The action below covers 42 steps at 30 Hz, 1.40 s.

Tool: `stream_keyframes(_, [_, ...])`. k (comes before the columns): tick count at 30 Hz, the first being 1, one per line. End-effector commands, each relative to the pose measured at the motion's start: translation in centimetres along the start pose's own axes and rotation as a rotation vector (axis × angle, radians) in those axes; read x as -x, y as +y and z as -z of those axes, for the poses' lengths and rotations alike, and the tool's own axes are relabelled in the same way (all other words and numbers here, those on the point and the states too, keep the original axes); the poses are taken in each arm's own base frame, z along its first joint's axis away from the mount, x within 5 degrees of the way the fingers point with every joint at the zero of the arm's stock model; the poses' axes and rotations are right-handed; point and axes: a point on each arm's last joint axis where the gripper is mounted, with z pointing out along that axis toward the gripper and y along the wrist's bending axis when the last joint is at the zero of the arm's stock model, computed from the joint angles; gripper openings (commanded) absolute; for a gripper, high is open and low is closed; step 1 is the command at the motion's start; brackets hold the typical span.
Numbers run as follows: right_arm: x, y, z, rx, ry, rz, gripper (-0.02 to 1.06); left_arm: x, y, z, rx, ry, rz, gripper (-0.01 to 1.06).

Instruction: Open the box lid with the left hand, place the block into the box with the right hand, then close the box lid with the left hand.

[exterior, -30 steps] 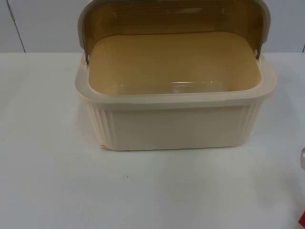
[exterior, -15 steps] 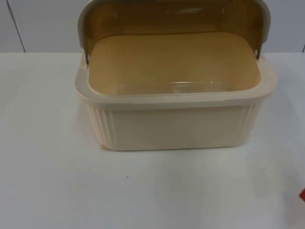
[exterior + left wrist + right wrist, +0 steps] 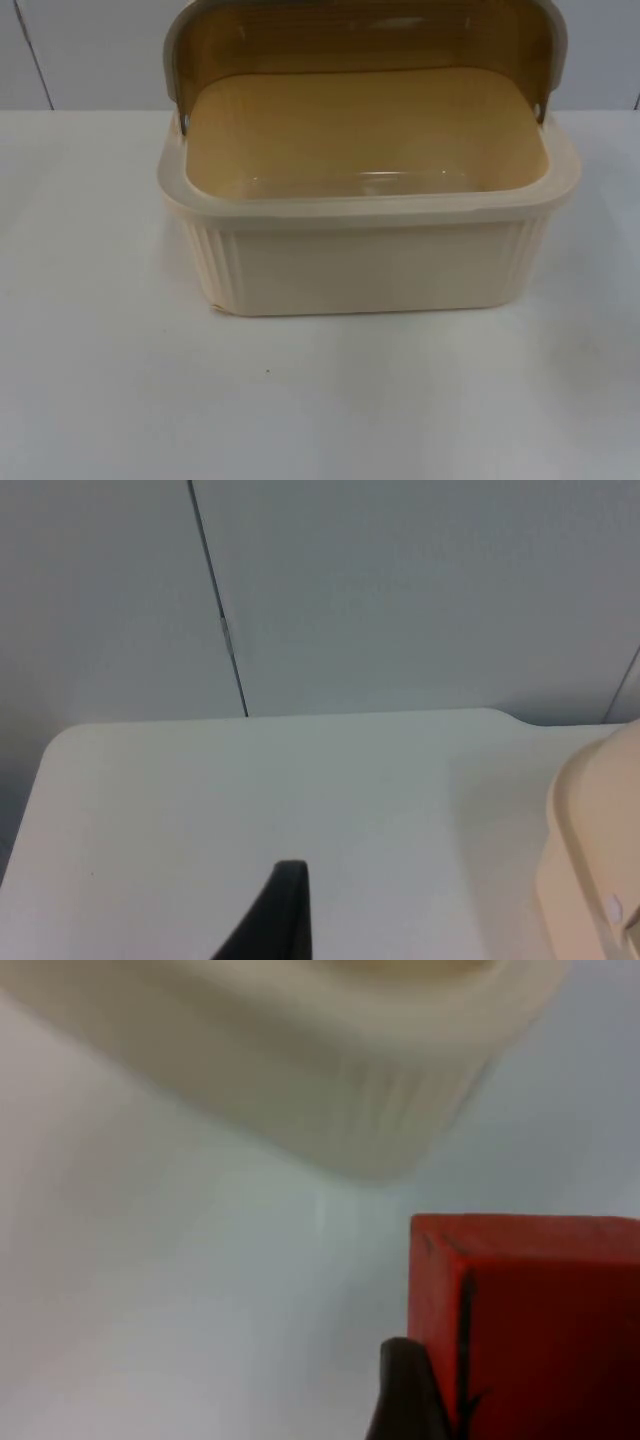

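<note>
The cream box (image 3: 370,265) stands at the back middle of the white table with nothing inside it. Its amber see-through lid (image 3: 360,40) is swung up and back behind the opening. In the right wrist view my right gripper (image 3: 520,1405) is shut on a red block (image 3: 530,1300), held above the table in front of the box's ribbed wall (image 3: 300,1070). One black fingertip (image 3: 405,1390) presses the block's left face. My left gripper (image 3: 285,920) waits over bare table to the left of the box (image 3: 595,850).
The grey partition wall (image 3: 400,590) closes off the table's back edge just behind the box. White table top (image 3: 300,400) stretches in front of the box and on both of its sides.
A red sliver of the block at the top view's lower right edge rose along that edge and then left the picture. The box and lid have not moved.
</note>
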Motion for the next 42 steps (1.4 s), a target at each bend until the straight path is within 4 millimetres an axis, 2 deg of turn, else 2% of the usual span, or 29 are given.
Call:
stream_keyframes(1, [1.7,-0.2,1.7,-0.02,-0.1,0.011,0.04,-0.1,-0.1,0.1,-0.002,-0.002,0.002,1.05])
stream_keyframes(5, [4.6,-0.8,4.0,-0.047,-0.224,0.016,0.04,-0.1,-0.1,0.1,-0.002,-0.002,0.002,1.05])
stream_keyframes(6, [4.6,-0.8,4.0,-0.047,-0.224,0.016,0.04,-0.1,-0.1,0.1,-0.002,-0.002,0.002,1.05])
stream_keyframes(10, [7.3,-1.4,5.7,-0.078,-0.343,0.015,0.04,-0.1,-0.1,0.1,0.0,-0.002,0.0,1.05])
stream_keyframes(15, [8.7,-1.7,6.4,-0.09,-0.476,-0.065,0.04,-0.1,-0.1,0.1,0.0,-0.002,0.0,1.05])
stream_keyframes(22, [8.8,-1.7,5.7,-0.067,-0.476,-0.136,0.04,-0.1,-0.1,0.1,0.0,-0.002,0.0,1.05])
stream_keyframes(27, [9.0,-1.2,3.9,-0.058,-0.431,-0.032,0.04,-0.1,-0.1,0.1,0.0,-0.002,0.0,1.05])
stream_keyframes(31, [9.3,1.0,0.9,0.027,-0.383,0.017,0.04,-0.1,-0.1,0.1,0.0,-0.002,0.0,1.05])
stream_keyframes(33, [9.5,1.4,0.3,0.04,-0.389,0.01,0.04,-0.1,-0.1,0.1,0.0,-0.002,0.0,1.05])
stream_keyframes(38, [9.4,2.2,-4.3,0.026,-0.367,-0.024,0.04,-0.1,-0.1,0.1,0.0,0.001,0.0,1.05])
stream_keyframes(39, [9.4,2.2,-4.3,0.026,-0.367,-0.024,0.04,-0.1,-0.1,0.1,0.0,0.001,0.0,1.05])
stream_keyframes(42, [8.8,2.4,-7.0,0.007,-0.328,-0.02,0.04,-0.2,-0.1,0.1,0.0,0.006,0.0,1.05])
